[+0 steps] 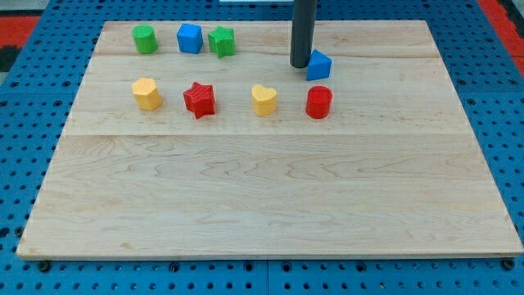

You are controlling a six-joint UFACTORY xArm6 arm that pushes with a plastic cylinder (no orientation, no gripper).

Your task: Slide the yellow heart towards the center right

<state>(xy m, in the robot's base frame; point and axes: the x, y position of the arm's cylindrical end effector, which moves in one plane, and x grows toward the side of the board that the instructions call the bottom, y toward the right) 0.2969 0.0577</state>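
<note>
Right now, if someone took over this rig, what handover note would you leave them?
My tip sits near the view's top, just left of the blue block, above and right of the yellow heart.
The yellow heart is in the middle row, with the red cylinder close on its right.
Done: nothing visible; the heart is untouched.
Left: bring the tip to the heart's left side and push it rightwards; the red cylinder likely blocks a straight path.
</note>
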